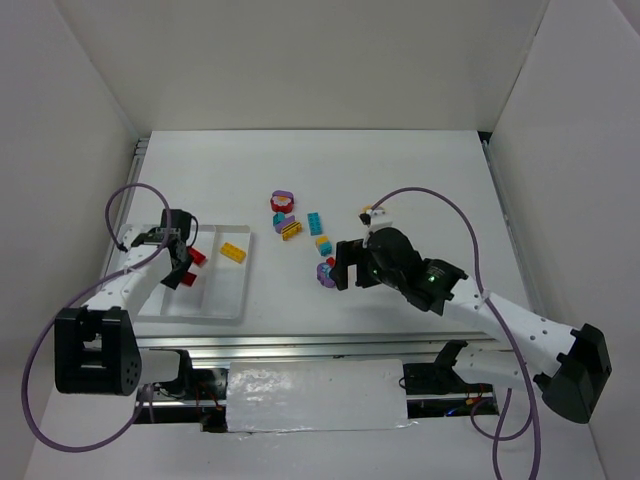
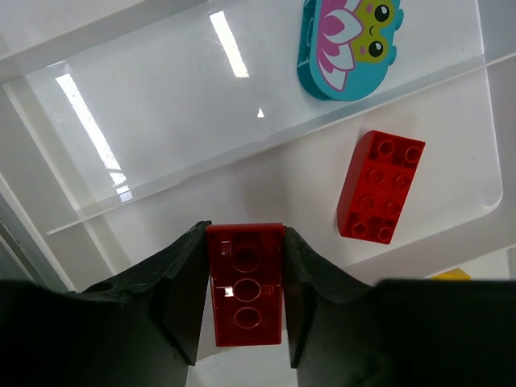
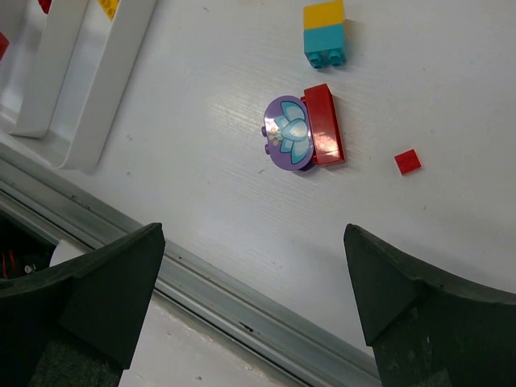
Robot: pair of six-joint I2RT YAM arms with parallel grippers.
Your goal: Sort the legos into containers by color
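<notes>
My left gripper is opening around a red brick, underside up just above the white tray. Below it in the same compartment lies another red brick. A teal rounded piece lies in the neighbouring compartment. In the top view this gripper hangs over the tray's left side, and a yellow brick lies in it. My right gripper is open and empty, above the table near a purple rounded piece joined to a red brick.
Loose legos lie mid-table: a yellow-teal stack, a small red tile, a teal brick, a yellow-purple piece and a red-purple round piece. A metal rail runs along the near table edge.
</notes>
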